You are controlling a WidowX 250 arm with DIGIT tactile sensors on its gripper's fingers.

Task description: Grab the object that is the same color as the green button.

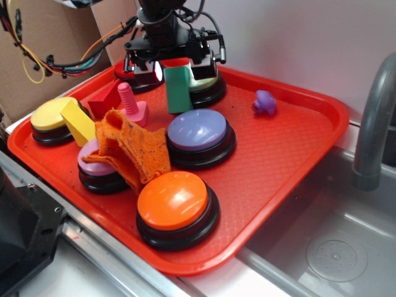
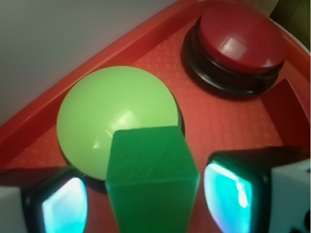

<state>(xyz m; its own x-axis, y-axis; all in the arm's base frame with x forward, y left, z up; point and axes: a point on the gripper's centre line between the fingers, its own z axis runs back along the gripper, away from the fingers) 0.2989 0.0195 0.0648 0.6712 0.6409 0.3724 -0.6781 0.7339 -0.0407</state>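
The dark green block (image 1: pixel 178 91) stands upright on the red tray (image 1: pixel 278 161), leaning against the pale lime-green button (image 1: pixel 203 79) at the back. My gripper (image 1: pixel 174 65) hangs right above the block, open, with one finger on each side of it. In the wrist view the block (image 2: pixel 151 179) sits between the two glowing pads (image 2: pixel 63 206), with a small gap to the left pad and a very thin one to the right. The green button (image 2: pixel 116 116) lies just beyond the block.
A dark red button (image 2: pixel 238 41) sits near the back rim. A lavender-blue button (image 1: pixel 198 131), orange button (image 1: pixel 176 201), yellow button (image 1: pixel 52 117), yellow block (image 1: pixel 77 120), red block (image 1: pixel 104 102), pink bolt (image 1: pixel 131 102) and orange cloth (image 1: pixel 133 148) crowd the tray. A faucet (image 1: pixel 374 124) stands at right.
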